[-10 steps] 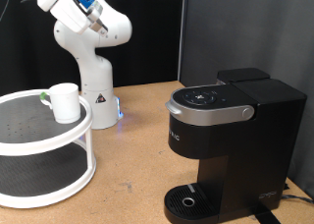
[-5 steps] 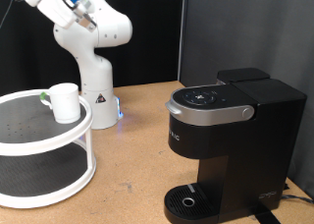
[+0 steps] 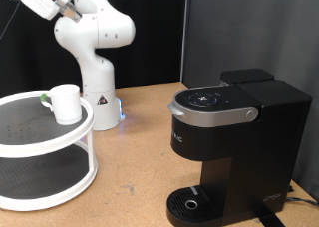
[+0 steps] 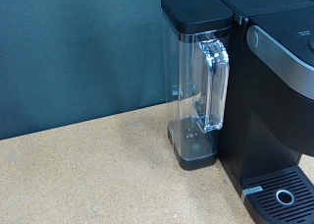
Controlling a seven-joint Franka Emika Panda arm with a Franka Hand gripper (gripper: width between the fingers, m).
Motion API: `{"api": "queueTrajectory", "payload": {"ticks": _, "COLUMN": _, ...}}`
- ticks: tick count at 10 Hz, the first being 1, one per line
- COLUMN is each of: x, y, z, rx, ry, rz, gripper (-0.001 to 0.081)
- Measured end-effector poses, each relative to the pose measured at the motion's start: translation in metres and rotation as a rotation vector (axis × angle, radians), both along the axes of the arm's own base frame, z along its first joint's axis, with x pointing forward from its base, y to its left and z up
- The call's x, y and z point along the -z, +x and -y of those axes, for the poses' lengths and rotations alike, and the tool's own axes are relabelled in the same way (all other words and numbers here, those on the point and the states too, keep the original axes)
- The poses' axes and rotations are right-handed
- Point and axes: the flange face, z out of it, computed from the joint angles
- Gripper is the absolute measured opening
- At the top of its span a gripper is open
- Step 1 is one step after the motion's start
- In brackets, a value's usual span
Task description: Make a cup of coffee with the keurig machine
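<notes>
The keurig machine point(image 3: 234, 147) is seen at the exterior view's lower right on the counter point(image 3: 140, 157), lid closed. The cup point(image 3: 66, 104) is set on a white two-tier stand point(image 3: 45, 152) at left. The tool point(image 3: 40, 0) is raised far above both, at the top-left corner, on the bent arm; its finger spacing cannot be told.

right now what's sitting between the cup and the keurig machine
The arm's white base: in the exterior view, it stands between the cup on the white tiered stand and the keurig machine.
</notes>
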Motion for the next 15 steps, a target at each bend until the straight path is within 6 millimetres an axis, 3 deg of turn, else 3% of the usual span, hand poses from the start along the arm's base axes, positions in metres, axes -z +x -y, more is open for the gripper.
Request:
{"api": "queueTrajectory", "payload": {"ticks": 3, "x": 0.003, "y": -0.006, "z": 0.01, "rx": 0.055, "ry": -0.002, "rz": 0.011, "gripper": 0.0001}}
{"api": "queueTrajectory", "payload": {"ticks": 9, "x": 0.015, "y": -0.033, "z": 0.052, "rx": 0.142, "ry": 0.0, "rz": 0.088, "gripper": 0.0001}}
{"api": "queueTrajectory", "payload": {"ticks": 15, "x": 0.024, "y": -0.041, "z": 0.063, "rx": 0.147, "ry": -0.021, "rz": 0.078, "gripper": 0.0001}}
